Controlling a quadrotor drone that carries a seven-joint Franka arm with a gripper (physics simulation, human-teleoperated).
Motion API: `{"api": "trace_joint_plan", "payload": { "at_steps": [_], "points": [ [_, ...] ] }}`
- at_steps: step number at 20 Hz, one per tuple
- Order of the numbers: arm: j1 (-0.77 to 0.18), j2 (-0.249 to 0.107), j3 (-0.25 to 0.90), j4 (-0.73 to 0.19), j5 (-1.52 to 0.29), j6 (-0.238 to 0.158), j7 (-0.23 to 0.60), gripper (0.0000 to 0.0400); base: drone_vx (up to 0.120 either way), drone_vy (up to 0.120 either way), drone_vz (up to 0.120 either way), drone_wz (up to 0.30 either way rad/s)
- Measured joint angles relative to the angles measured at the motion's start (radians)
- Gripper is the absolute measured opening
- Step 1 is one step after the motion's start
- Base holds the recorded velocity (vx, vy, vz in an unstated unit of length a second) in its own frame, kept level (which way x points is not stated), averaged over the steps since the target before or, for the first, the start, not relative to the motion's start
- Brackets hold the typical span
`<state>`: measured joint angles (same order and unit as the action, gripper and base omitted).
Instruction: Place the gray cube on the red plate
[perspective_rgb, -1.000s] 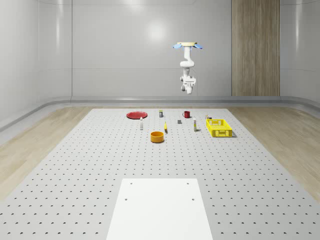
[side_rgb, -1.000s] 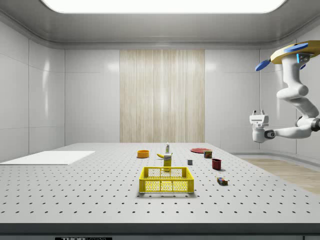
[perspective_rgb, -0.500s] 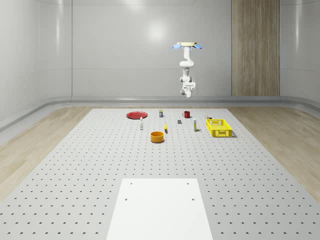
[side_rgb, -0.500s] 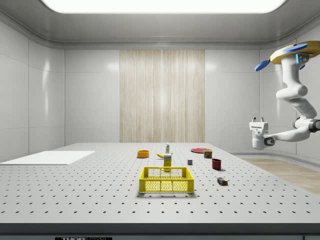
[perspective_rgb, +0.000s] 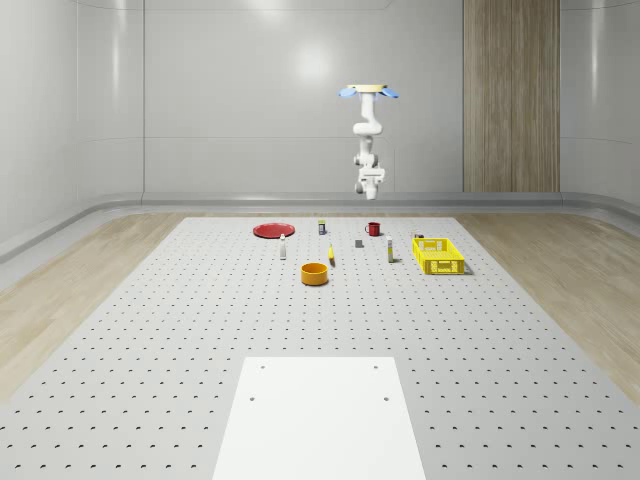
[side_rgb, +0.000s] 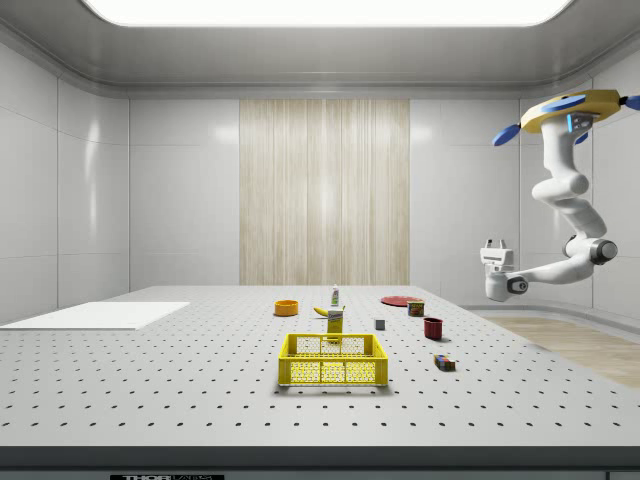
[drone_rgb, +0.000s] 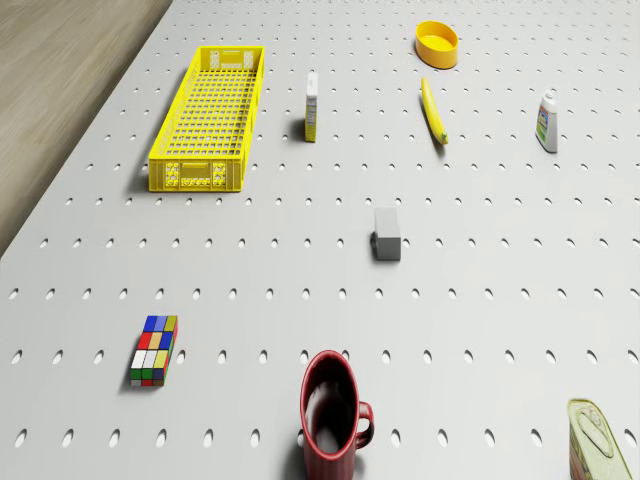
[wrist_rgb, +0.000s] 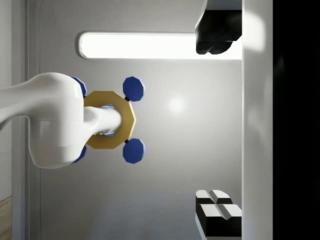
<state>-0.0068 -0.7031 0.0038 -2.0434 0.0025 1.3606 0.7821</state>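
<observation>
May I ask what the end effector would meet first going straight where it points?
Likely the ceiling: the end effector points upward, clear of the drone hovering near the table's edge; depth is uncertain.

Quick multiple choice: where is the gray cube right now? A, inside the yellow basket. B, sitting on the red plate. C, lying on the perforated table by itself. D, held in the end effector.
C: the gray cube rests alone on the perforated table, apart from the yellow basket, while the end effector hangs high in the air, pointing upward.
</observation>
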Motion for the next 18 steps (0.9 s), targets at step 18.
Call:
{"api": "trace_joint_plan", "payload": {
  "at_steps": [18],
  "points": [
    [-0.002, -0.006, 0.002, -0.001, -0.001, 0.009, -0.001, 0.0400, 0.120, -0.120, 0.000, 0.000]
  ]
}}
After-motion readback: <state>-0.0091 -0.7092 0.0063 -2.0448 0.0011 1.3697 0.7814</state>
